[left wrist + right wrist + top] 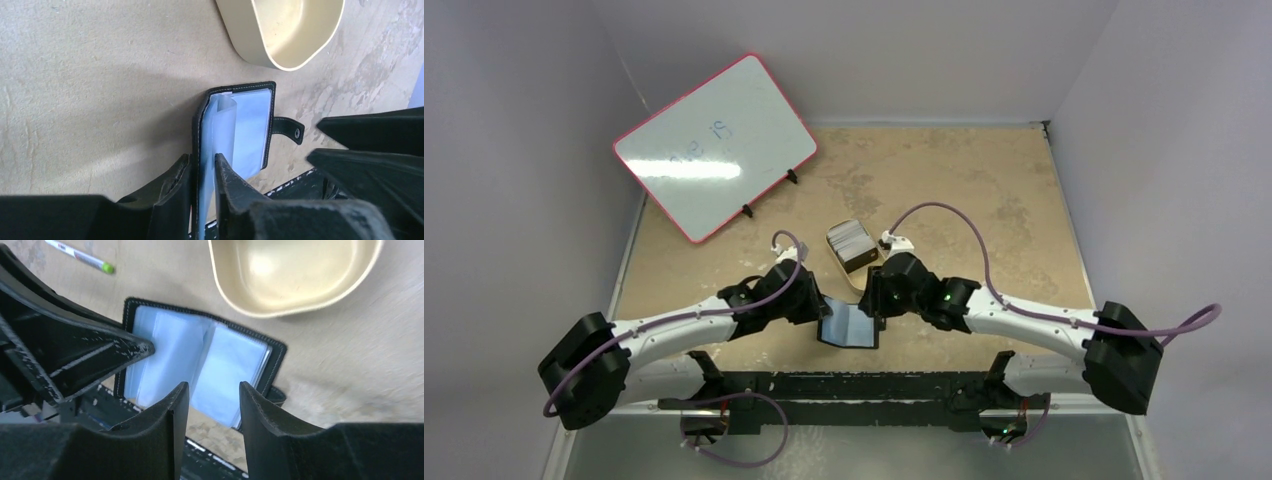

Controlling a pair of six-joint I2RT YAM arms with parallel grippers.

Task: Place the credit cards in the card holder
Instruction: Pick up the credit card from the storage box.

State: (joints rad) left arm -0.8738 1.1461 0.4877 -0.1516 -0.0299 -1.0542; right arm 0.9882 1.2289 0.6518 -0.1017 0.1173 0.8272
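Straddling half-hidden card holder (250,130), left jaws narrow, maybe gripping, right jaws wide

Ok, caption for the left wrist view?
Left gripper straddling one cover of the open card holder, tan tin beyond.

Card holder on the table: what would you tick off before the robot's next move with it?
1. Card holder open, sleeves showing: ok.
2. Left tool astride one cover, gripping firmly: cannot tell.
3. Right tool open and empty above the sleeves: ok.
4. Card in a tool: not ok; the credit cards sit stacked in the tin.
5. Sleeve mouth spread for a card: cannot tell.
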